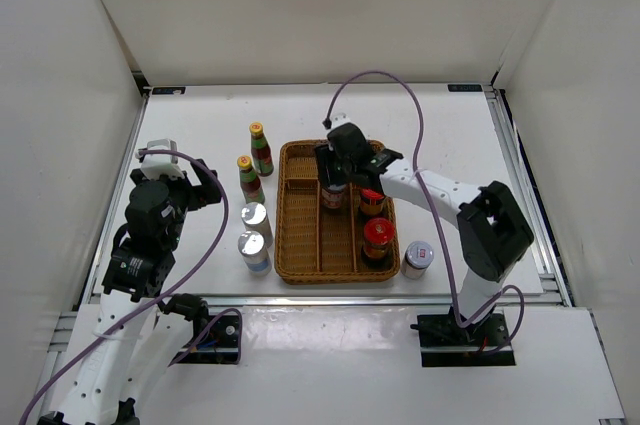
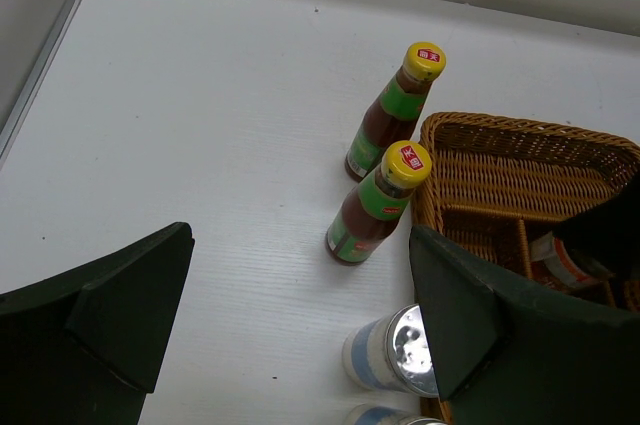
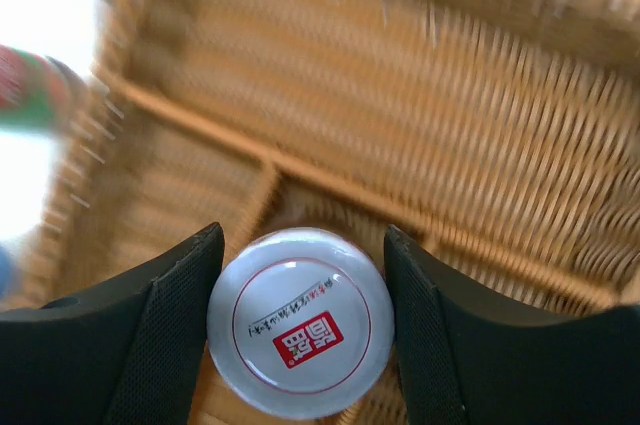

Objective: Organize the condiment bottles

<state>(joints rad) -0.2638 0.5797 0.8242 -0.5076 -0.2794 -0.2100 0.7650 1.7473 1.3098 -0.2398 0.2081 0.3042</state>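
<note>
The right gripper [image 1: 334, 182] was clamped on an upright silver-lidded jar [image 3: 300, 330], hanging straight above the far end of the middle slot of the wicker tray [image 1: 330, 276], while the left gripper [image 2: 300, 250] gaped empty, well to the left.

White arms [image 1: 428, 187], black joints [image 1: 495, 230], purple cables [image 1: 380, 72]

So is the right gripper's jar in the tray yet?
Partly: the right gripper holds the silver-lidded jar over a tray compartment; whether set down, cannot tell.

bright, even | soft shadows | right wrist motion-blurred, overexposed left edge
</note>
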